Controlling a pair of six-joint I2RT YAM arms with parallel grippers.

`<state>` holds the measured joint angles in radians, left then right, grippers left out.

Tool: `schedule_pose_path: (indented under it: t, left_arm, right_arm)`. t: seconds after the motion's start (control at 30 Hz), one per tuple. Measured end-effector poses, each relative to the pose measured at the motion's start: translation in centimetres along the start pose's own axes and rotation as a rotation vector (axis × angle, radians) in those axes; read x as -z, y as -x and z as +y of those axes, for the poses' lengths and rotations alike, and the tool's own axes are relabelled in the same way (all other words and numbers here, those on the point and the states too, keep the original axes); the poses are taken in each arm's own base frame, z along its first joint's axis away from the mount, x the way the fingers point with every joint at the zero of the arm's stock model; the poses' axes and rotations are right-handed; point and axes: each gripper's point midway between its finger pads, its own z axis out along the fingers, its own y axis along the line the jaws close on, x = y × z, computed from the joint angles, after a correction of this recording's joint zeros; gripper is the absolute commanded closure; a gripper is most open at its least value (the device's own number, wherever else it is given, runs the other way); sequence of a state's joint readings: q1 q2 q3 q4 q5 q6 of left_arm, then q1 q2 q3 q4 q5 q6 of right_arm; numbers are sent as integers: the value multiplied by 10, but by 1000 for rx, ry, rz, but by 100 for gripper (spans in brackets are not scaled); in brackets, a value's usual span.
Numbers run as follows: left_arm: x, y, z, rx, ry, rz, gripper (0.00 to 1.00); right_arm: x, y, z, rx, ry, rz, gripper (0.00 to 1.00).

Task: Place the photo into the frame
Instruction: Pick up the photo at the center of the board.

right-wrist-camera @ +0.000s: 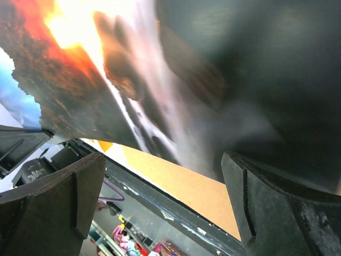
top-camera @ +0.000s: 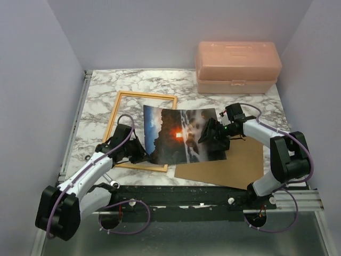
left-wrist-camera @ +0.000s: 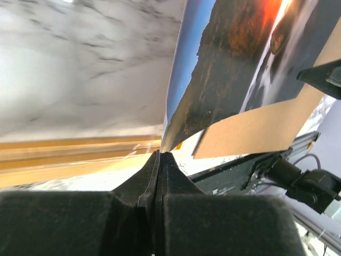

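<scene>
Your left claw [left-wrist-camera: 159,156] is pinched shut on the photo [top-camera: 176,140] corner; the frame [top-camera: 118,113] lies just beside it. Your right claw [right-wrist-camera: 164,162] gapes wide, gripping nothing, photo just ahead.

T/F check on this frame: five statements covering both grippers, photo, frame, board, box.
1. The left gripper is shut on a corner of the photo. True.
2. The right gripper is shut on the photo. False: its jaws stand wide open at the photo's right part.
3. The photo lies flat inside the frame. False: it is bowed, crosses only the frame's right side and reaches past it.
4. The board sits in the frame. False: it lies on the table, right of the frame.
5. The pink box stands closed at the far right. True.
</scene>
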<state>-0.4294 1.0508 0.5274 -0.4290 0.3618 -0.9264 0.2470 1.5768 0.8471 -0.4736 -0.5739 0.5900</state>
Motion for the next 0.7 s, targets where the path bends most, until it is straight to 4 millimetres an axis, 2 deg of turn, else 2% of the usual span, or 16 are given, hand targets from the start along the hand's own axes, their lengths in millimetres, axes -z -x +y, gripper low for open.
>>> schedule_pose_path:
  t: [0.17,0.3,0.47,0.57,0.7]
  left_arm:
    - [18,12,23,43,34,-71,100]
    - [24,10,25,81,-2,-96,100]
    - [21,0,17,196,-128,-115,100]
    - [21,0,11,279,-195,-137,100]
    - [30,9,-5,308,-258,-170,100]
  right_arm:
    - [2,5,2,11,-9,-13,0]
    - [0,1,4,-16,13,-4,0]
    - [-9,-28,5,-86,54,47,0]
    - [-17,-50,19,-86,90,88,0]
    - [-27,-69,42,-87,157,118,1]
